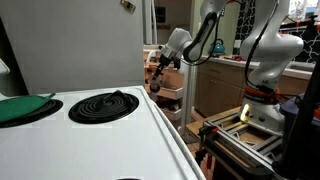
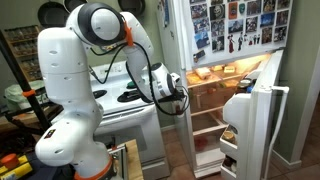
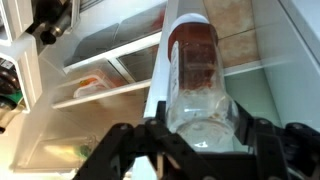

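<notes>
Clamped between the dark fingers of the hand: a clear bottle with reddish-brown contents, gripped around its broad lower end at the bottom centre of the wrist view. Long axis almost straight up the frame, leaning a touch to the left. Points away from the camera, with the pale cap end at the top centre. Sits in front of the open fridge, with a glass shelf to its left in the wrist view, carrying something orange, too blurred to name. In an exterior view, hand at mid-frame just past the far corner of the white stove, with a dark coil burner left of centre. Fridge door swung open.
</notes>
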Controlling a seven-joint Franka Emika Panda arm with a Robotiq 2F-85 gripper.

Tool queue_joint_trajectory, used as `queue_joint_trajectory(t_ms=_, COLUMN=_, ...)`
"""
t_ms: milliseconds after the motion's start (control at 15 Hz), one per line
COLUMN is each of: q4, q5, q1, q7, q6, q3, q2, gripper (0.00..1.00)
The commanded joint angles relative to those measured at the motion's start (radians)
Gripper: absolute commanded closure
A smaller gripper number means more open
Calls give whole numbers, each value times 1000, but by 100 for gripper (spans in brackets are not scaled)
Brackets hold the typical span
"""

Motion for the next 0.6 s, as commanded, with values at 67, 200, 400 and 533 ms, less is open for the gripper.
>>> queue_joint_trajectory(t_ms=67, q4=-11, q5=33, q1=-221, q7=-129, q6=-46, q3=236, q2=-32, gripper=63)
queue_joint_trajectory(t_ms=200, q4=0, q5=47, q1=-313, q7=-171, q6=-65, q3=334, q2=-20, gripper=63)
queue_joint_trajectory(t_ms=400, q4=8, q5=26, q1=-318, q7=-159, q6=-57, q3=338, q2=-7, gripper=38)
queue_joint_trajectory(t_ms=533, q4=17, q5=36, q1=-373, q7=-184, q6=-75, q3=396, q2=-7, gripper=38)
